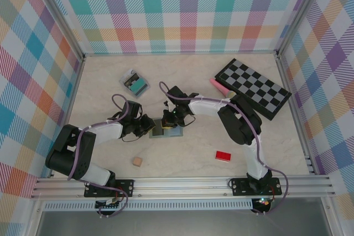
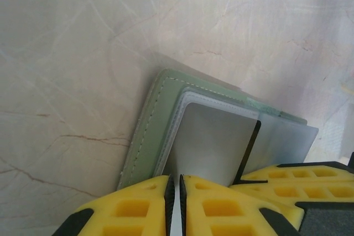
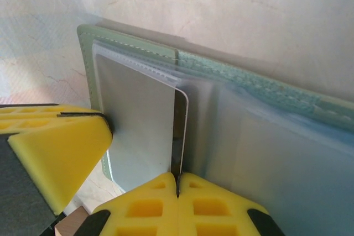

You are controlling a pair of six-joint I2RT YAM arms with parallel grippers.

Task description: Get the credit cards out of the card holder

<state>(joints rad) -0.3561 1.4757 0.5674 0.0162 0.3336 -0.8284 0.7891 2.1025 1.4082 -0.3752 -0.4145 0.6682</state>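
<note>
The pale green card holder (image 1: 172,132) lies open on the table between my two grippers. Up close its stitched edge (image 2: 145,136) and clear sleeves (image 3: 265,153) fill the wrist views. A dark grey credit card (image 3: 181,128) sticks out of a sleeve, and my right gripper (image 3: 178,178) is shut on its near end. The same card shows as a broad grey face with a black stripe (image 2: 250,148) in the left wrist view. My left gripper (image 2: 176,181) is slightly open at the holder's left edge. In the top view the left gripper (image 1: 149,127) and right gripper (image 1: 167,119) nearly touch.
A teal piece (image 1: 138,85) lies at the back left in a clear box with other things. A checkered board (image 1: 253,88) and a pink object (image 1: 216,84) sit at the back right. A red block (image 1: 223,155) and a small wooden cube (image 1: 136,161) lie near the front.
</note>
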